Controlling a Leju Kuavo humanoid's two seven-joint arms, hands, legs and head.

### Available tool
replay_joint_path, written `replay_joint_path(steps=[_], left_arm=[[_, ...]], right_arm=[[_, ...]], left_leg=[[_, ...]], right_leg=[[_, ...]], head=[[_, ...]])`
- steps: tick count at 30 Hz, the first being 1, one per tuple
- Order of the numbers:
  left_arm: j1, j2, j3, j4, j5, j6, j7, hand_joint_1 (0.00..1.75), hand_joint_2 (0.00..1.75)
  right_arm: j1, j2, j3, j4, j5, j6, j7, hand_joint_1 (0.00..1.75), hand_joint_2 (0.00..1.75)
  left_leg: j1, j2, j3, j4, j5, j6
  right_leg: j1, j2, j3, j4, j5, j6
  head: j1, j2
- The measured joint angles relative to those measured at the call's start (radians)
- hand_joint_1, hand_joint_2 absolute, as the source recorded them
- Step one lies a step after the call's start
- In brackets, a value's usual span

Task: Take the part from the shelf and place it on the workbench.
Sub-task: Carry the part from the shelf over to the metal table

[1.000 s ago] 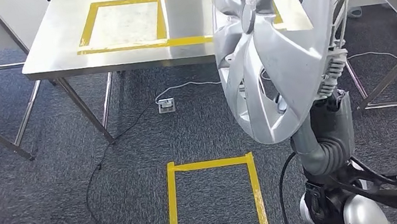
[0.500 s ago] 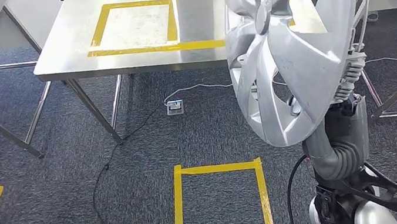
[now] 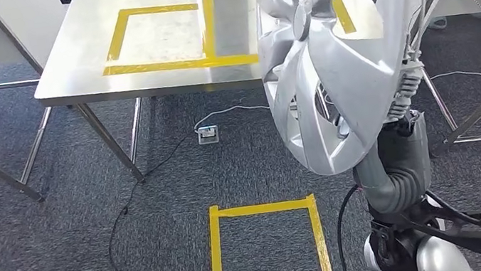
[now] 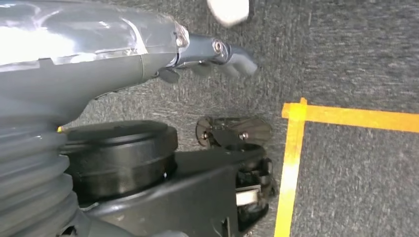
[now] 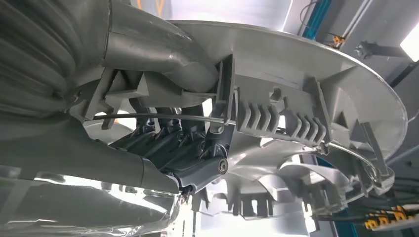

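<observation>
Change: compared with the frame half a second ago, the whole head view is shifting; the table and the floor tape are sitting a little more to the left and the person's shoe at the lower left is almost leaving the frame, so the camera is moving, not the things.
Part: the silver wheel cover [image 3: 341, 56] is standing nearly on its edge in the upper right of the head view, its curved spokes facing left; the ribbed grey back with clips and a thin wire ring is showing in the right wrist view [image 5: 296, 98].
Right hand: the right hand [image 5: 192, 148] is gripping the wheel cover at its rim, dark fingers [image 5: 168, 148] hooking through from behind.
Left hand: the left hand [image 4: 212, 57] is hanging over the carpet, holding nothing, fingers stretched out loosely.
Workbench: the steel workbench [image 3: 82, 58] is lying in the upper left, carrying yellow tape rectangles [image 3: 158, 36].
Floor: dark grey carpet [image 3: 54, 206], a yellow tape square [image 3: 266, 246] at the lower centre, a black cable [image 3: 120, 218] and a small floor socket [image 3: 207, 134].
</observation>
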Motion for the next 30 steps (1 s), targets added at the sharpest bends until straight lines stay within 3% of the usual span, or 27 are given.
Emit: replay_joint_path(steps=[2,4,5,6,7,9,10,12,14,16,17,19,20,21,22,24,25,27,30], left_arm=[[-0.001,0.0,0.0,0.0,0.0,0.0,0.0,0.0,1.75],[-0.001,0.0,0.0,0.0,0.0,0.0,0.0,0.0,1.75],[-0.001,0.0,0.0,0.0,0.0,0.0,0.0,0.0,1.75],[0.0,0.0,0.0,0.0,0.0,0.0,0.0,0.0,1.75],[0.0,0.0,0.0,0.0,-0.001,0.0,0.0,0.0,1.75],[-0.001,-0.001,0.0,0.0,-0.005,-0.001,0.004,0.0,1.75],[-0.002,-0.002,0.0,0.0,-0.008,-0.001,0.008,0.0,1.75],[-0.003,-0.003,0.0,0.0,-0.014,0.0,0.018,0.0,1.75],[-0.004,-0.001,0.0,0.0,-0.02,0.001,0.029,0.0,1.75],[-0.005,0.008,0.0,0.0,-0.026,0.003,0.038,0.0,1.75],[-0.006,0.013,0.0,0.0,-0.028,0.003,0.041,0.0,1.75],[-0.005,0.025,0.0,0.0,-0.028,0.003,0.039,0.0,1.75],[-0.005,0.03,0.0,0.0,-0.027,0.004,0.035,0.0,1.75],[-0.004,0.034,0.0,0.0,-0.025,0.004,0.029,0.0,1.75],[-0.003,0.038,0.0,0.0,-0.024,0.006,0.021,0.0,1.75],[-0.003,0.044,0.0,0.0,-0.025,0.009,0.011,0.0,1.75],[-0.003,0.046,0.0,0.0,-0.026,0.011,0.008,0.0,1.75],[-0.004,0.05,0.0,0.0,-0.029,0.012,0.004,0.0,1.75],[-0.002,0.057,0.0,0.0,-0.031,0.014,0.002,0.0,1.75]], right_arm=[[0.0,0.0,-0.001,0.0,0.0,0.001,0.0,1.75,1.75],[0.001,-0.001,-0.001,0.001,0.0,0.002,0.0,1.75,1.75],[0.001,-0.001,-0.001,0.001,0.0,0.003,0.0,1.75,1.75],[0.001,-0.001,-0.001,0.002,0.0,0.003,0.0,1.75,1.75],[0.001,-0.001,-0.001,0.002,0.0,0.004,0.0,1.75,1.75],[0.005,-0.001,-0.003,0.002,0.0,0.003,-0.002,1.75,1.75],[0.009,-0.001,-0.004,0.001,0.0,0.003,-0.004,1.75,1.75],[0.021,0.0,-0.007,0.0,-0.001,0.001,-0.013,1.75,1.75],[0.037,0.0,-0.01,-0.002,-0.002,-0.002,-0.026,1.75,1.75],[0.057,0.002,-0.013,-0.004,-0.004,-0.004,-0.043,1.75,1.75],[0.066,0.004,-0.015,-0.005,-0.006,-0.005,-0.051,1.75,1.75],[0.083,0.008,-0.018,-0.005,-0.011,-0.007,-0.069,1.75,1.75],[0.091,0.01,-0.02,-0.005,-0.014,-0.008,-0.076,1.75,1.75],[0.1,0.012,-0.023,-0.005,-0.017,-0.009,-0.084,1.75,1.75],[0.108,0.014,-0.024,-0.005,-0.021,-0.009,-0.091,1.75,1.75],[0.122,0.018,-0.027,-0.004,-0.031,-0.01,-0.105,1.75,1.75],[0.129,0.019,-0.029,-0.003,-0.035,-0.01,-0.112,1.75,1.75],[0.14,0.021,-0.032,-0.002,-0.044,-0.01,-0.127,1.75,1.75],[0.15,0.023,-0.037,-0.002,-0.054,-0.009,-0.138,1.75,1.75]], left_leg=[[0.002,0.0,0.009,-0.004,-0.005,0.013],[-0.002,0.0,0.017,-0.004,-0.012,0.022],[-0.005,0.0,0.022,-0.004,-0.016,0.026],[-0.009,-0.001,0.027,-0.004,-0.02,0.028],[-0.012,-0.002,0.034,-0.004,-0.024,0.029],[-0.018,-0.006,0.049,-0.005,-0.034,0.029],[-0.02,-0.008,0.054,-0.006,-0.037,0.027],[-0.018,-0.01,0.055,-0.008,-0.041,0.019],[-0.017,-0.009,0.053,-0.013,-0.042,0.01],[-0.018,-0.009,0.046,0.004,-0.057,-0.001],[-0.017,-0.01,0.028,0.04,-0.077,-0.007],[-0.009,-0.01,-0.042,0.159,-0.125,-0.019],[-0.005,-0.01,-0.077,0.212,-0.136,-0.024],[-0.001,-0.01,-0.099,0.236,-0.127,-0.028],[0.002,-0.009,-0.103,0.226,-0.1,-0.032],[0.007,-0.005,-0.064,0.121,-0.016,-0.04],[0.008,-0.003,-0.04,0.069,0.01,-0.043],[0.006,0.0,-0.016,0.018,0.012,-0.032],[0.005,-0.001,-0.009,0.01,-0.003,-0.008]], right_leg=[[0.0,0.0,-0.034,0.076,-0.04,0.006],[0.001,0.001,-0.106,0.211,-0.089,0.008],[0.001,0.001,-0.136,0.26,-0.097,0.007],[0.002,0.001,-0.153,0.277,-0.086,0.004],[0.003,0.002,-0.151,0.256,-0.055,-0.002],[0.01,0.004,-0.11,0.138,0.028,-0.024],[0.014,0.004,-0.089,0.085,0.055,-0.035],[0.023,0.005,-0.065,0.033,0.062,-0.052],[0.024,0.004,-0.056,0.008,0.057,-0.056],[0.018,0.0,-0.039,-0.021,0.059,-0.054],[0.013,-0.001,-0.03,-0.032,0.061,-0.052],[0.011,-0.003,-0.021,-0.037,0.057,-0.051],[0.01,-0.002,-0.017,-0.037,0.053,-0.05],[0.009,-0.002,-0.011,-0.036,0.048,-0.048],[0.007,-0.001,-0.003,-0.035,0.041,-0.045],[0.001,0.0,0.015,-0.03,0.023,-0.033],[0.0,0.001,0.021,-0.024,0.013,-0.026],[0.002,0.003,0.021,-0.016,0.001,-0.011],[0.001,0.004,0.023,-0.014,-0.009,0.0]], head=[[0.007,0.0],[0.017,0.0],[0.022,0.0],[0.027,0.0],[0.032,0.0],[0.038,0.0],[0.038,0.0],[0.04,0.0],[0.046,0.0],[0.043,0.0],[0.038,0.0],[0.028,0.0],[0.024,0.0],[0.02,0.0],[0.017,0.0],[0.009,0.0],[0.002,0.0],[-0.004,0.0],[0.003,0.0]])
